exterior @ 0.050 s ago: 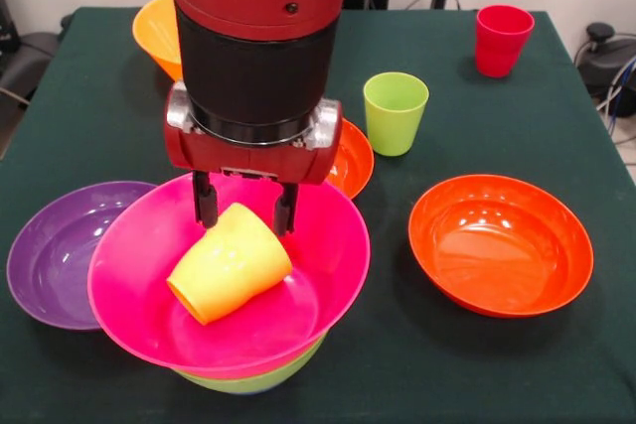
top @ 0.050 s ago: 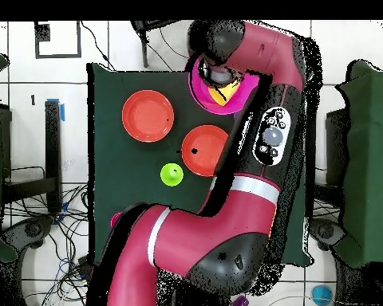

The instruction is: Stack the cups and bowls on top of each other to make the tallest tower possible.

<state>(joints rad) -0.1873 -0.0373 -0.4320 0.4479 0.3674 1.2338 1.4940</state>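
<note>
My pincer [exterior @ 0.050 s ago: 245, 213] hangs open just above the base of the yellow cup [exterior @ 0.050 s ago: 230, 263], which lies tilted on its side in the magenta bowl [exterior @ 0.050 s ago: 149, 285] — that bowl sits nested on the green bowl [exterior @ 0.050 s ago: 253, 381]. I seem past the placement; next, I'd move away, leaving the cup as it lies.

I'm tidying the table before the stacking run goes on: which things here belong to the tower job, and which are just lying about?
Job:
gripper
yellow cup, tipped over in the magenta bowl
lime-green bowl under the magenta one
purple bowl
two red-orange bowls
orange bowl
green cup
red cup

Lying about:
cables on the floor beside the table
</note>
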